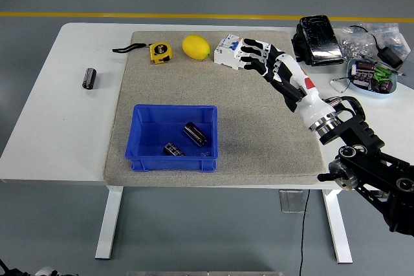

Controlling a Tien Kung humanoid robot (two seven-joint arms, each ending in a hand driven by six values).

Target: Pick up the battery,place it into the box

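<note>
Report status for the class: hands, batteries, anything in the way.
Right hand open, empty, over the white device. Left hand not in view. Two batteries in blue box; one battery on table's left. Nothing blocks it.

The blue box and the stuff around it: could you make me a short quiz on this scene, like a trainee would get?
1. True or false: the blue box holds two batteries.
2. Where does the loose battery lie? A) on the grey mat B) on the bare white table, left of the mat C) in the robot's hand
3. Which yellow item sits between the tape measure and the white device?

Key: 1 true; 2 B; 3 the lemon.
</note>
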